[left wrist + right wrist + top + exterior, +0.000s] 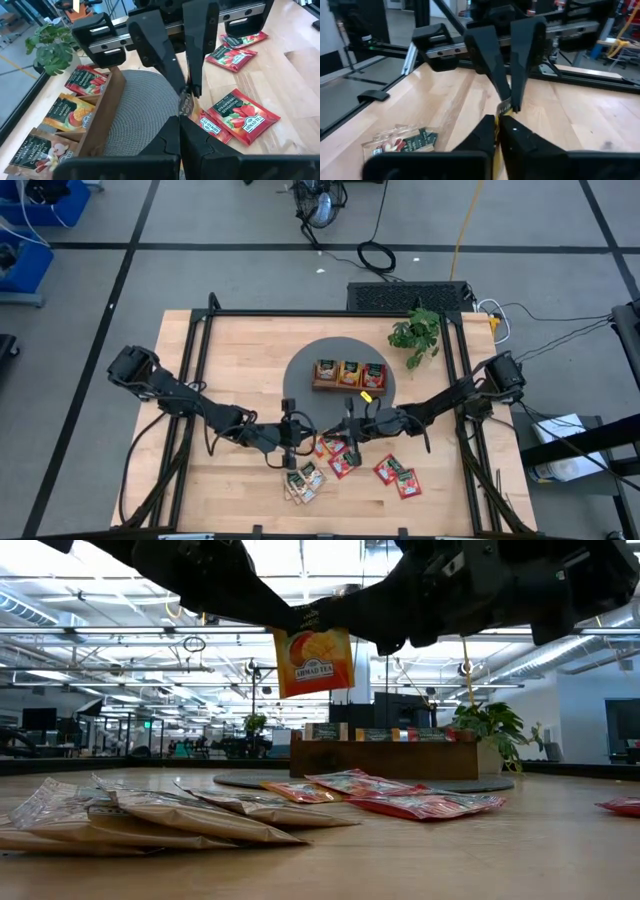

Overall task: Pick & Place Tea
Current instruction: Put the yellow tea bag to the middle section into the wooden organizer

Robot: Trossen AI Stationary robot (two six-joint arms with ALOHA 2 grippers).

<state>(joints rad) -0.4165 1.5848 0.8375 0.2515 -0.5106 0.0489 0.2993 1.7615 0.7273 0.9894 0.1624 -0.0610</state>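
Above the counter (230, 350), the left hand (298, 433) and right hand (343, 430) meet, both clamped on one orange mango sachet (313, 661) hanging between them.

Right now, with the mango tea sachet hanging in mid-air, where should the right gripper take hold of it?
At its top edge. The mango sachet hangs upright from that edge, where the left gripper is shut on it, with its body dangling free below. Come in level from the side opposite the left gripper and pinch across the thin faces. The right gripper appears shut there now.
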